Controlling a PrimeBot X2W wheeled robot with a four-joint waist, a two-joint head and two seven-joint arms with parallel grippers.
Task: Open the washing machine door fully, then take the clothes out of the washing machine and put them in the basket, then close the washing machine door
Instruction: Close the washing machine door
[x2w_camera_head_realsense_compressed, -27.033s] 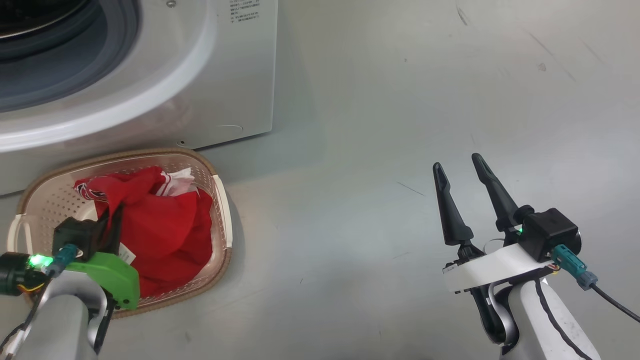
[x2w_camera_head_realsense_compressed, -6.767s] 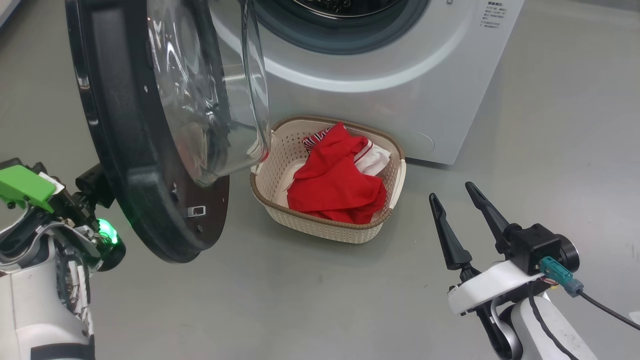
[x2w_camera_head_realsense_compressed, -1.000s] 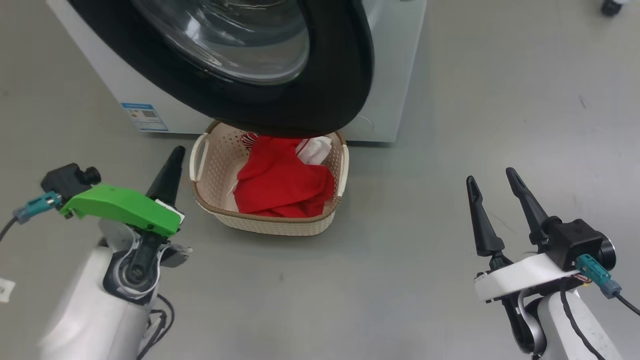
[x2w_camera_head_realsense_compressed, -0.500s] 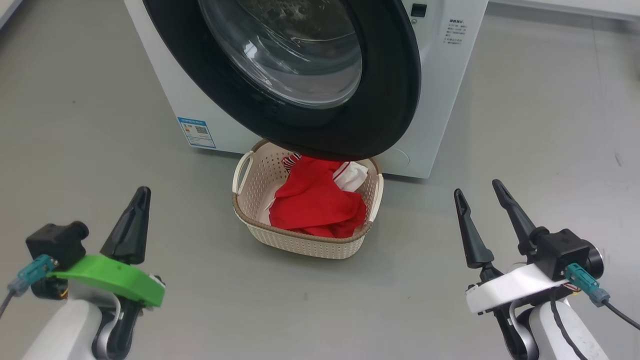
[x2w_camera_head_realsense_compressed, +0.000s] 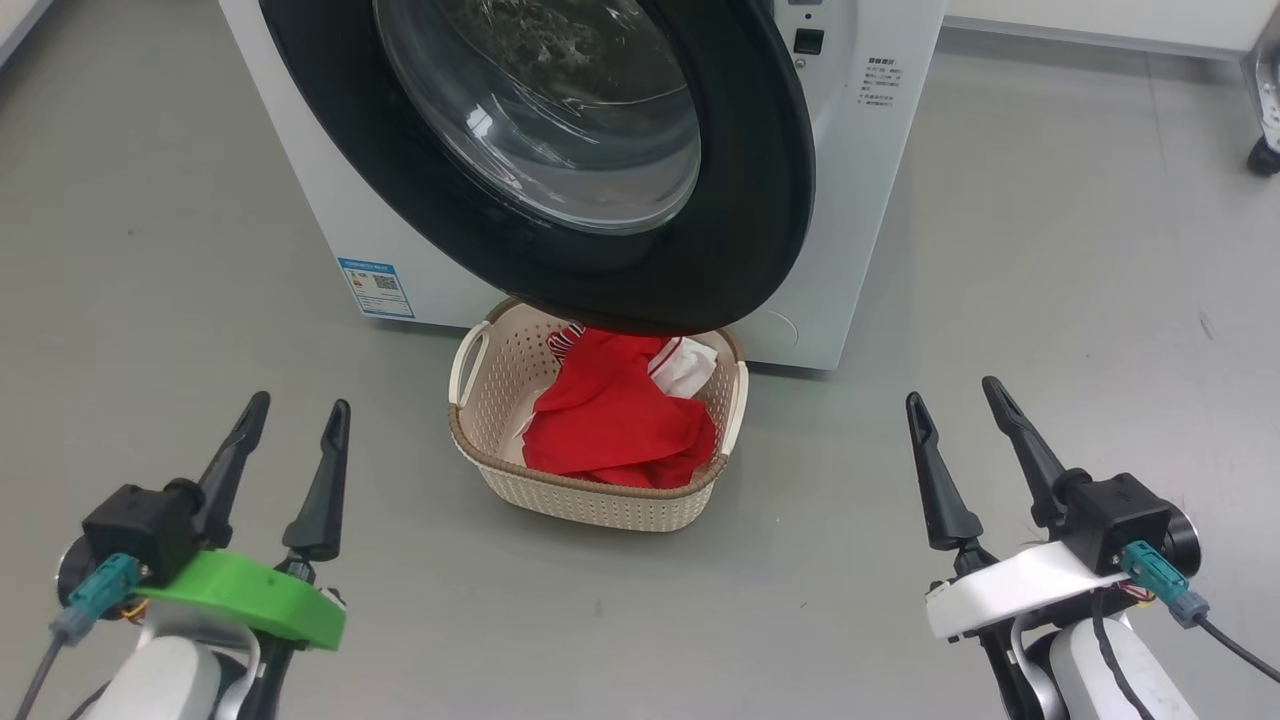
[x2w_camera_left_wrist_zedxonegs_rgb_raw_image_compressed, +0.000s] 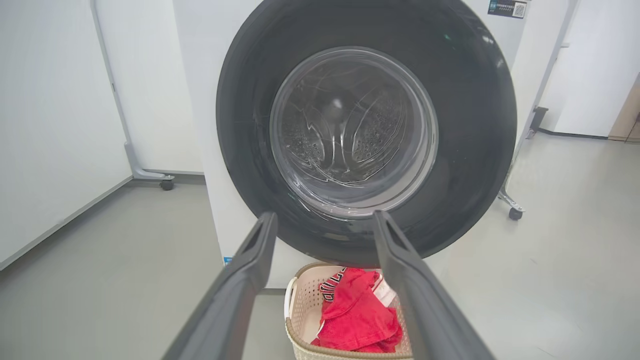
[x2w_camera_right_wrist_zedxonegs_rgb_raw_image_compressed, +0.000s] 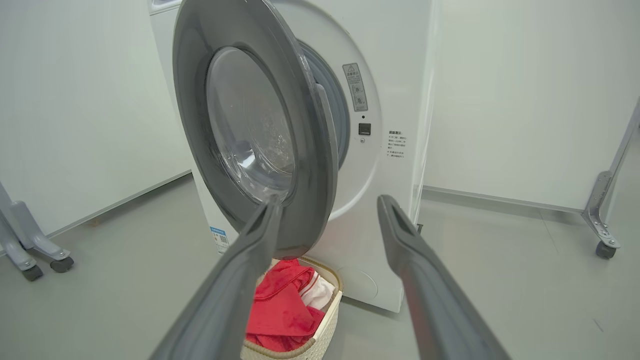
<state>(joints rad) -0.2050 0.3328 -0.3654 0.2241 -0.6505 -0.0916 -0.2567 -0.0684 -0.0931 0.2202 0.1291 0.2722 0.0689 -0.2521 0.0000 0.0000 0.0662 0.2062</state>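
a smooth grey floor (x2w_camera_head_realsense_compressed: 1050, 300), lightly scuffed, runs under everything. on it stands the washing machine (x2w_camera_head_realsense_compressed: 860, 200), a white box with flat glossy panels. its door (x2w_camera_head_realsense_compressed: 740, 200), a broad round disc with a thick glossy black rim, hangs before the opening; the right wrist view shows it ajar, a gap at its free edge. the clear domed glass bowl (x2w_camera_head_realsense_compressed: 560, 110) in its centre shows the perforated steel drum (x2w_camera_left_wrist_zedxonegs_rgb_raw_image_compressed: 350, 135) behind. at the machine's foot, partly under the door's lower edge, sits the basket (x2w_camera_head_realsense_compressed: 590, 500): a cream rounded-rectangular tub of perforated plastic with a brown woven-look rim and white loop handles (x2w_camera_head_realsense_compressed: 462, 355). the clothes (x2w_camera_head_realsense_compressed: 610, 430) lie inside it, crumpled bright red fabric with a white patch and striped trim. the left pincer (x2w_camera_head_realsense_compressed: 302, 402) and the right pincer (x2w_camera_head_realsense_compressed: 952, 390), each with two long tapered dark fingers, hover over bare floor either side of the basket, both spread wide and holding nothing. a small blue sticker (x2w_camera_head_realsense_compressed: 377, 287) marks the machine's lower front.
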